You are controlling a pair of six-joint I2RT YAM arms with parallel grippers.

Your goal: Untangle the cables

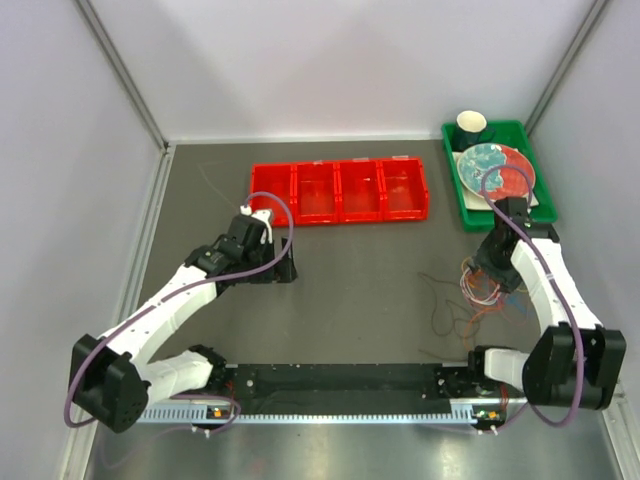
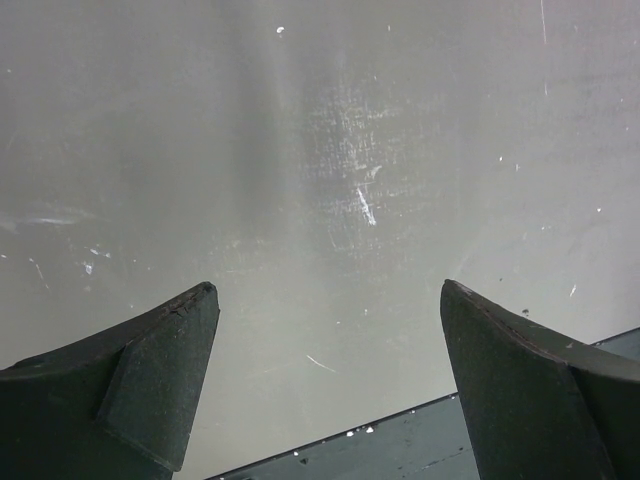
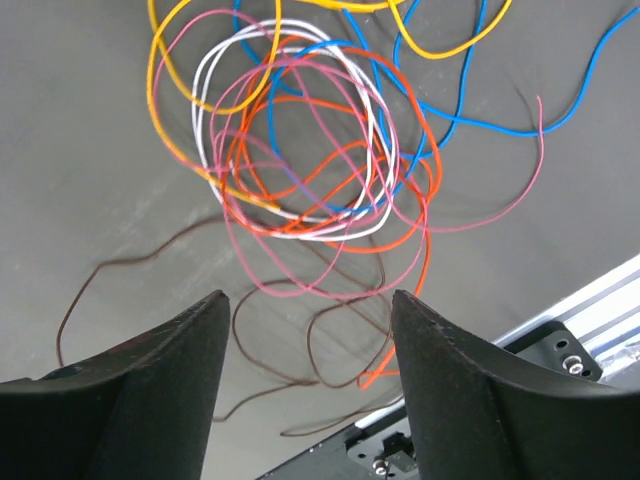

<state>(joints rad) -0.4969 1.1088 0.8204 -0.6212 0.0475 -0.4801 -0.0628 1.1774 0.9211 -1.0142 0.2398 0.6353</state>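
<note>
Orange, yellow, blue, white and pink cables (image 3: 300, 170) lie heaped in one loose tangle on the grey table (image 1: 360, 280), at its right side, just ahead of the right arm's base. A thin brown wire (image 3: 80, 290) trails out of the heap toward the table's middle, and a blue strand (image 3: 590, 70) runs off the other way.

The right gripper (image 3: 310, 310) hangs directly over the near edge of the tangle. Its jaws are spread, and nothing is pinched between them, though orange and brown loops lie on the table under the gap. The left gripper (image 2: 327, 290) is well apart from the cables, out over bare table on the left, with its jaws spread wide and empty. Beyond both sit a red bin (image 1: 340, 190) with four compartments and a green tray (image 1: 465, 215) carrying a plate (image 1: 497, 170) and a cup (image 1: 472, 125).

The step in hand appears to be the first pick from the heap. Next, the right gripper likely needs to drop onto one outlying strand only, since the loops overlap closely and a careless close could catch several and drag the whole knot.
</note>
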